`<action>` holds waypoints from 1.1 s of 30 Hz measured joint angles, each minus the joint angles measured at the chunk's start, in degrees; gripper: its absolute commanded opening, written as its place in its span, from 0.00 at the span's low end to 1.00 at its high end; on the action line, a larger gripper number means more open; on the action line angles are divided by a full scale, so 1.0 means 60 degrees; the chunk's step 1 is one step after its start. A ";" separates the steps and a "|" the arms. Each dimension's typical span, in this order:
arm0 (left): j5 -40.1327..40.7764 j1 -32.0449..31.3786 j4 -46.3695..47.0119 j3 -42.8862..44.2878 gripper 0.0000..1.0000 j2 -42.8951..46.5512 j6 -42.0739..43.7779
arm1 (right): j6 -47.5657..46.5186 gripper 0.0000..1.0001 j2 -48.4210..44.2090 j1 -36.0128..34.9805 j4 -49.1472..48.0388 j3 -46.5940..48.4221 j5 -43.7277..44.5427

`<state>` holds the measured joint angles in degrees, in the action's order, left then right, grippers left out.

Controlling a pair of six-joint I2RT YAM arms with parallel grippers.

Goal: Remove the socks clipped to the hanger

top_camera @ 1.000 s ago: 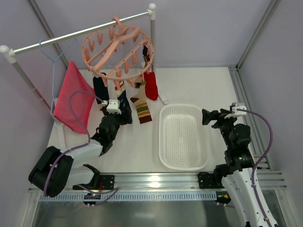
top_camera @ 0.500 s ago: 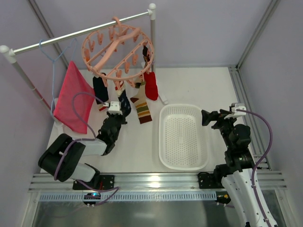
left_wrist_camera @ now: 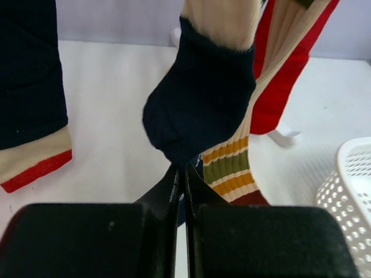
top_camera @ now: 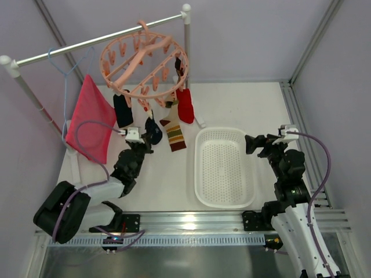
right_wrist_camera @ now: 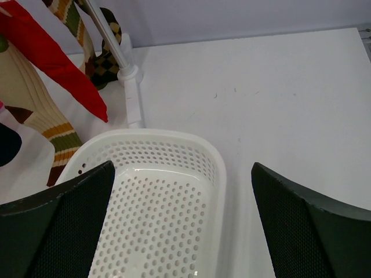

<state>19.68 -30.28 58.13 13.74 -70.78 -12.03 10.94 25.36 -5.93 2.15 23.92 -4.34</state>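
The salmon-pink ring hanger (top_camera: 142,63) hangs from the rail with socks clipped under it. Among them are a dark navy sock (top_camera: 123,109), a cream sock with a navy toe (top_camera: 153,131), a striped one (top_camera: 174,134) and a red one (top_camera: 185,104). My left gripper (top_camera: 146,142) is shut on the toe tip of the navy-toed sock (left_wrist_camera: 200,110), pinched between its fingers (left_wrist_camera: 184,172). The striped sock (left_wrist_camera: 232,168) and red sock (left_wrist_camera: 284,98) hang just behind. My right gripper (right_wrist_camera: 182,168) is open and holds nothing, above the basket's far end.
A white perforated basket (top_camera: 225,168) lies on the table between the arms, its rim (right_wrist_camera: 174,139) under the right gripper. A large pink-red cloth (top_camera: 90,119) hangs on a light-blue wire hanger (top_camera: 64,66) at the left. The rack's post and foot (right_wrist_camera: 130,87) stand beside the basket.
The left gripper's jaws went from open to shut on the navy toe of the sock, and the left arm shifted slightly. The right arm has barely moved.
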 measured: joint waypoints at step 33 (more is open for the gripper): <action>0.0222 -0.2138 -0.8346 0.0637 0.00 0.6178 -0.2157 | -0.1064 0.97 0.7654 -0.7785 0.0750 0.7501 0.3169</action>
<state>21.02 -43.11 8.05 17.56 -33.71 -24.97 4.56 71.29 -52.64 6.66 68.93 14.68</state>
